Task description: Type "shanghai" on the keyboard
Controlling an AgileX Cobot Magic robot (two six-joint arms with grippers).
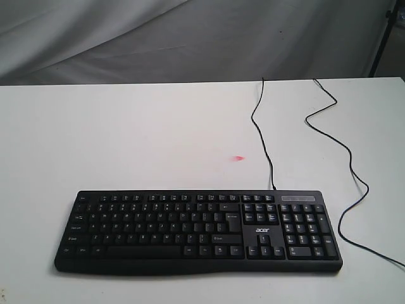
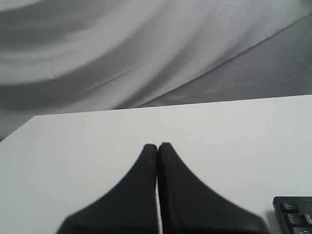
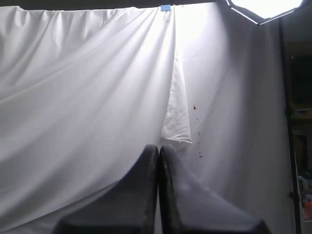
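I see the keyboard (image 1: pixel 196 231) lying flat on the white tabletop (image 1: pixel 126 139), along the near edge and roughly centred, with the number pad to the right. Its cable (image 1: pixel 262 136) runs from the far edge toward the back of the tabletop. A second cable (image 1: pixel 345 145) snakes down the right side, and a small red spot (image 1: pixel 238 158) sits on the bare surface just beyond the keyboard.

Neither arm shows in the exterior view. My left gripper (image 2: pixel 157 145) has its fingers pressed together and holds nothing. It hangs above bare tabletop, and only a corner of the keyboard (image 2: pixel 295 214) shows in its camera. My right gripper (image 3: pixel 158 147) is likewise pressed together and empty, aimed at the white cloth (image 3: pixel 87 97) backdrop with no keys in sight.

As I read it, the typing has not begun. No finger is over any key, so all eight letters of "shanghai" are left to press. I judge the first job is bringing a closed tip over the "s" key.
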